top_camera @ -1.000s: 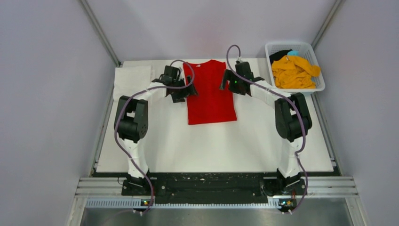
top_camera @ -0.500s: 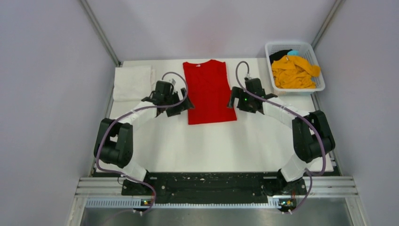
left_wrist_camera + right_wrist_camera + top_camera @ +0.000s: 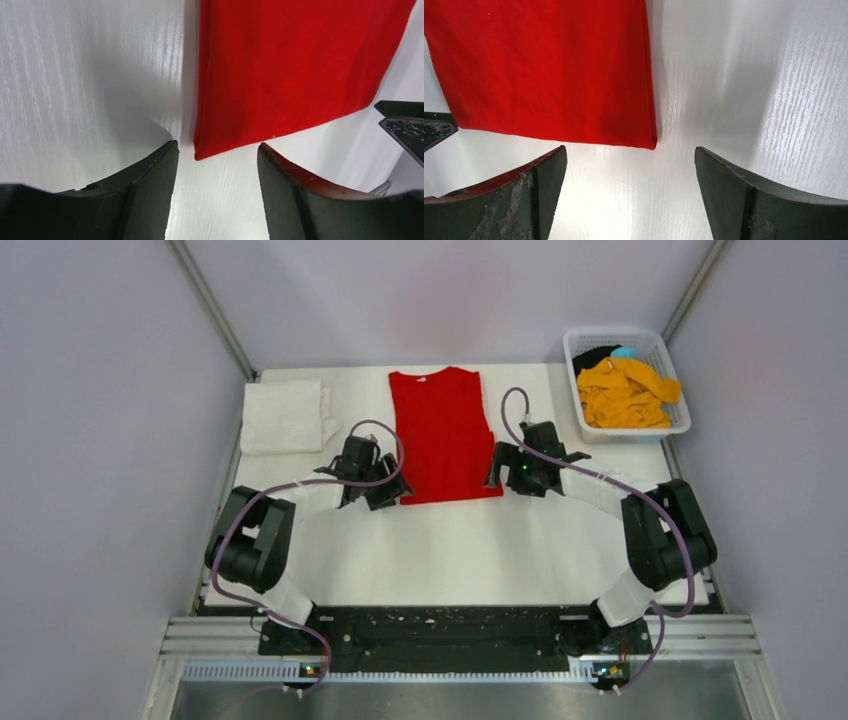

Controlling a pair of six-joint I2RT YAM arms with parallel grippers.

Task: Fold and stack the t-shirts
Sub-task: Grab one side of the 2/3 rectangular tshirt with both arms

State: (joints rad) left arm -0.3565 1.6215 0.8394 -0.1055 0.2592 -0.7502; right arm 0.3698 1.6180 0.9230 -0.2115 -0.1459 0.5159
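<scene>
While the red t-shirt (image 3: 443, 435) lies lengthwise ahead, its near corners are framed, seemingly untouched, by the left gripper (image 3: 216, 148) and the right gripper (image 3: 629, 148), both spread wide and empty.

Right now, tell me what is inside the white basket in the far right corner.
The basket holds a crumpled orange-yellow t-shirt on top, black cloth showing behind it, and a small blue bit. Anything under the orange-yellow pile is covered.

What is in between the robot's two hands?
The red t-shirt. In the top view its lower part lies flat between the left hand and the right hand. Each wrist view shows open fingers right by one bottom corner.
</scene>
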